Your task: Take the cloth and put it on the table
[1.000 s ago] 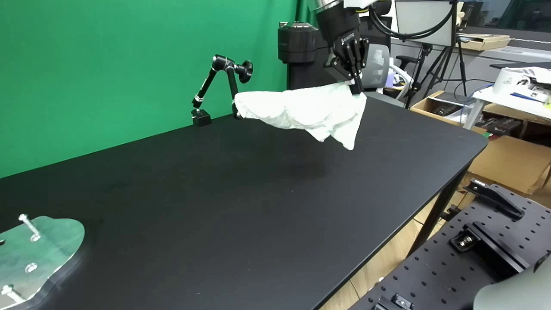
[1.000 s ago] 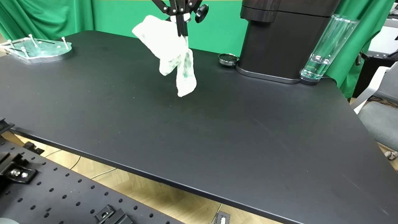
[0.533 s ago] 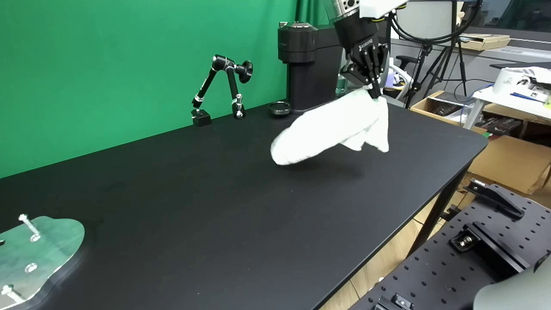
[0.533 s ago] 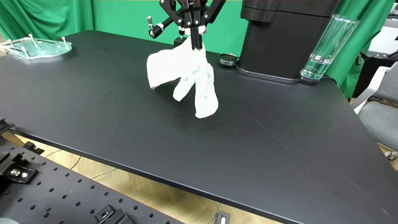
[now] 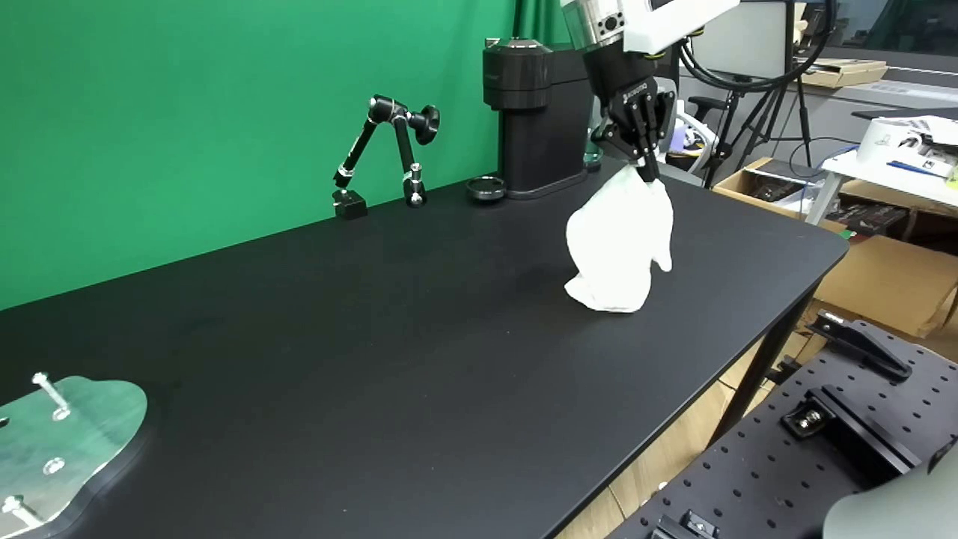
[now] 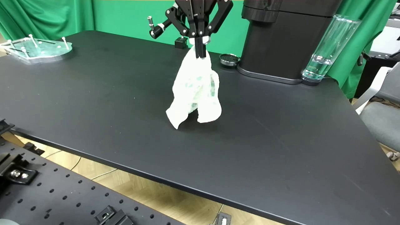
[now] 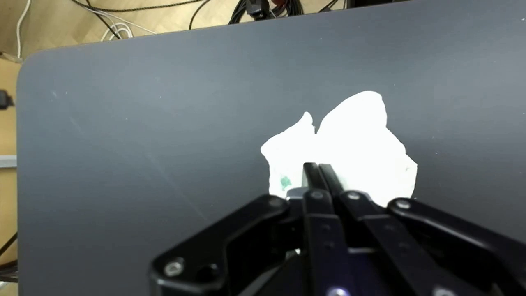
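The cloth [image 6: 197,89] is gripped at its upper end by the gripper [image 6: 200,55], whose two fingers [image 7: 310,172] are pressed together on the fabric. From there it is hung downward over the table [image 6: 265,150]; its long axis is thus set roughly in line with the fingers, and its loose end is parted into two flaps.

The coming move is likely to be decided by how near that lower edge is to the table — whether the lowest corner is touching cannot be told. A straight descent seems called for, with release delayed until the fabric is supported; otherwise the cloth may be crumpled.

In the wrist view, a rounded corner of the table and the floor [image 7: 164,18] beyond are shown, but the cloth's height is not; its hang is made plain in both exterior views. Green marks [image 6: 213,89] are seen in an exterior view — only one is clearly caught from the wrist.
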